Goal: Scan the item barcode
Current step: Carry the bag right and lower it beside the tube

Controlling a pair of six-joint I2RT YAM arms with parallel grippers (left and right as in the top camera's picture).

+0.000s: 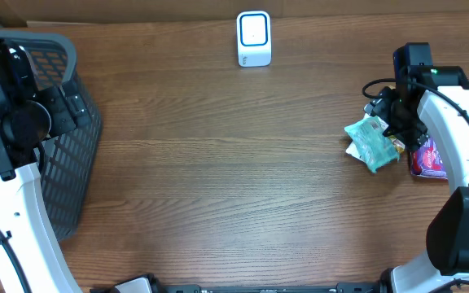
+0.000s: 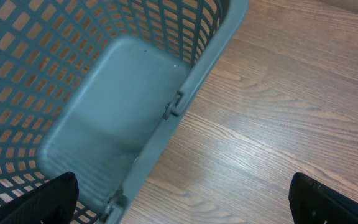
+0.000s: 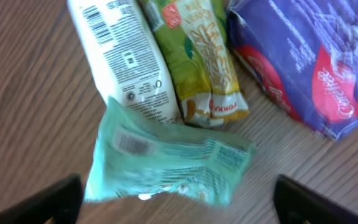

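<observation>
A teal snack packet [image 3: 166, 163] lies blurred between the wide-spread fingers of my right gripper [image 3: 179, 200]. Neither finger touches it. A barcode [image 3: 129, 142] shows on its upper left face. In the overhead view the packet [image 1: 372, 141] lies at the right of the table, just left of my right gripper [image 1: 397, 124]. The white scanner [image 1: 253, 38] with a blue frame stands at the back centre, far from the packet. My left gripper [image 2: 182, 200] hangs open over the rim of the grey basket [image 2: 123, 93], holding nothing.
Beside the teal packet lie a white packet [image 3: 126, 59] with a barcode, a green snack bar packet [image 3: 201, 62] and a purple packet [image 3: 309, 62]. The mesh basket [image 1: 76, 171] fills the left edge under the left arm. Bare wood lies between.
</observation>
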